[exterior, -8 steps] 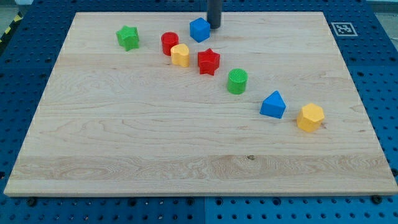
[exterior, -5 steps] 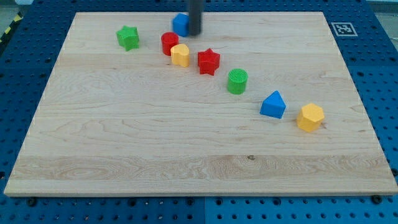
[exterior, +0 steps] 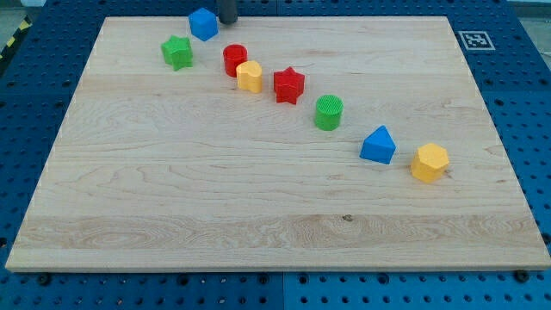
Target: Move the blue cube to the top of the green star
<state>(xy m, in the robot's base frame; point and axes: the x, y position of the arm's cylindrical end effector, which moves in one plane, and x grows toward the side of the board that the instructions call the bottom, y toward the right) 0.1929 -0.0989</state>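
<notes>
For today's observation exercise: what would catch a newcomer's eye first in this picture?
A diagonal chain of blocks crosses the board: red cylinder, yellow block, red star, green cylinder, blue wedge and yellow hexagon. At the view's top left, the blue cube sits just above and right of the green star. My tip stands right beside the cube, on its right.

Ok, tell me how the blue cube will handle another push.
The blue cube looks small and rigid, so it probably slides easily. My tip sits off its right side; an off-centre push may spin it. It likely won't roll, having flat faces.
</notes>
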